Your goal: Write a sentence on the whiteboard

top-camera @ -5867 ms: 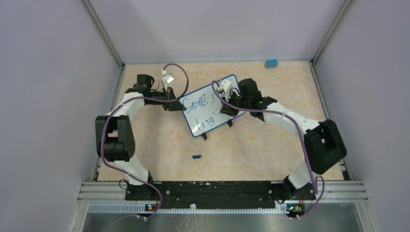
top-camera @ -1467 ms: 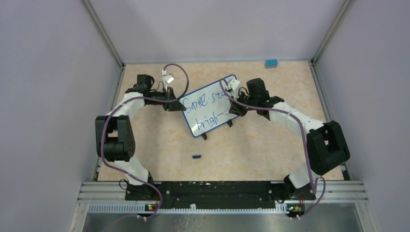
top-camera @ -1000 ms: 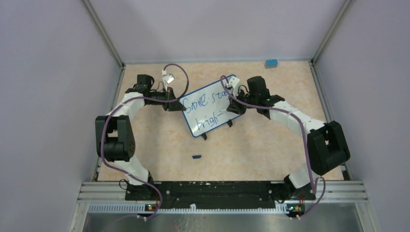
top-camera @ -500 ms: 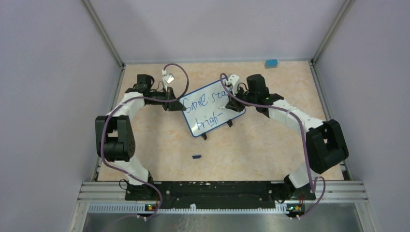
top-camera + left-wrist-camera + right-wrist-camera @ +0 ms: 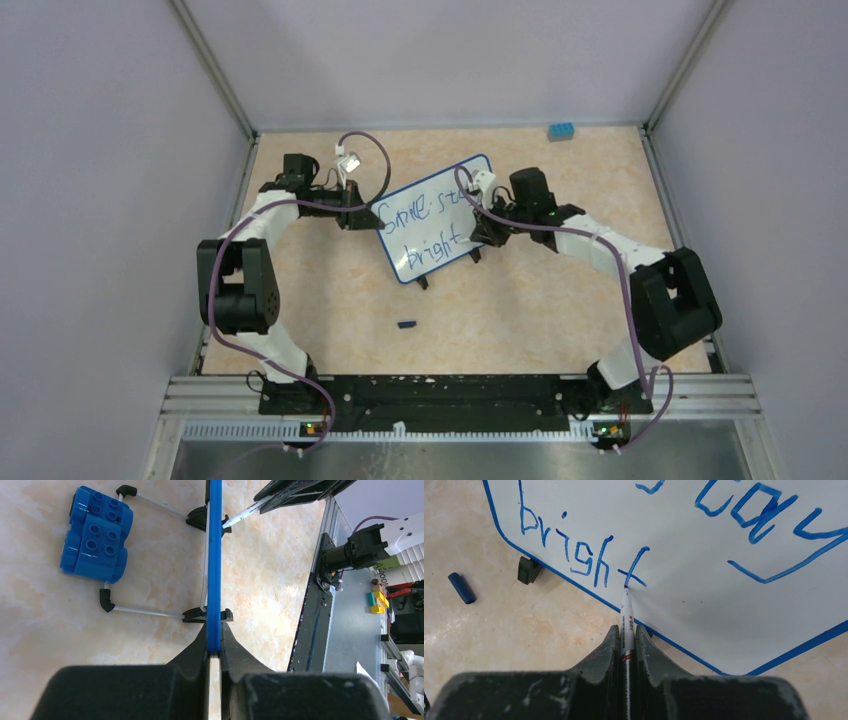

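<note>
The whiteboard (image 5: pixel 415 250) stands tilted on the table, its blue frame edge-on (image 5: pixel 214 555) in the left wrist view. My left gripper (image 5: pixel 214 641) is shut on the board's left edge (image 5: pixel 378 222). The sentence reads "Smile stay" over "bright" (image 5: pixel 574 550) in blue. My right gripper (image 5: pixel 626 630) is shut on a white marker (image 5: pixel 626 617). The marker's tip touches the board (image 5: pixel 704 595) at the foot of the final "t". In the top view the right gripper (image 5: pixel 480 230) is at the board's right half.
The dark blue marker cap (image 5: pixel 406 324) lies on the table in front of the board, also visible (image 5: pixel 462 587) left of a black foot (image 5: pixel 528 570). A blue toy brick (image 5: pixel 561 131) sits at the back edge. The board's wire stand legs (image 5: pixel 145 611) reach behind it.
My right gripper went up toward the board's top right, then came down the board, and the "t" of "bright" now has its downstroke. The left arm and board have not moved.
</note>
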